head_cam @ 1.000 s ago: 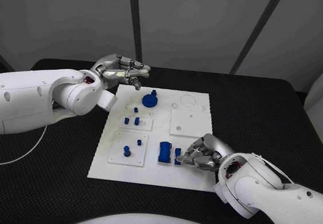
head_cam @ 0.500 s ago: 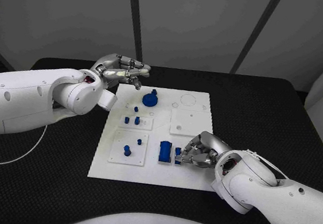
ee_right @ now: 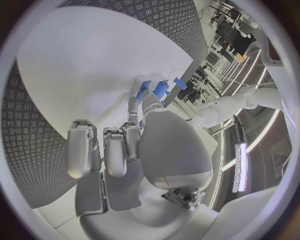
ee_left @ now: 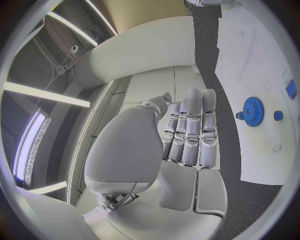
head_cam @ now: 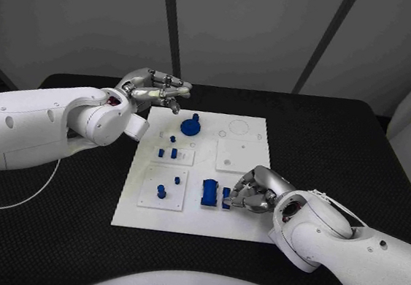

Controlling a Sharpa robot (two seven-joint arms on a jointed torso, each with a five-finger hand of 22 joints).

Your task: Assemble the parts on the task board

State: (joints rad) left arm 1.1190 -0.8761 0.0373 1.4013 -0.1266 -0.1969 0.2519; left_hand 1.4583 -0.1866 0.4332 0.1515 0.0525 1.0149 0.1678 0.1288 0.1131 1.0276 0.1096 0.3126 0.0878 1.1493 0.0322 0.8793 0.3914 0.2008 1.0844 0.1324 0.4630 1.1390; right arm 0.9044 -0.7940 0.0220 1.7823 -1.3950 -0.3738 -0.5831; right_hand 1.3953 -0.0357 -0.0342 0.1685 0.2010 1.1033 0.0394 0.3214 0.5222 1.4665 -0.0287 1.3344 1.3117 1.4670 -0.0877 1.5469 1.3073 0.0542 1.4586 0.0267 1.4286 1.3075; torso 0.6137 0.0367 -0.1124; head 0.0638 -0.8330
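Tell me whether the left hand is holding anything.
Empty: the left hand hovers by the task board edge, fingers together around nothing.

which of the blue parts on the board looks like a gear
The blue gear at the far end of the task board, nearest the left hand. It is a round toothed wheel; the other blue parts are pegs and blocks.

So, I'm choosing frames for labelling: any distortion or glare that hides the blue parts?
Head view: even light, straight edges, the blue parts on the task board read clearly. Left wrist view: fisheye bends the board's edge, yet the blue gear stays sharp. Right wrist view: the right hand covers most of the blue piece at its fingertips.
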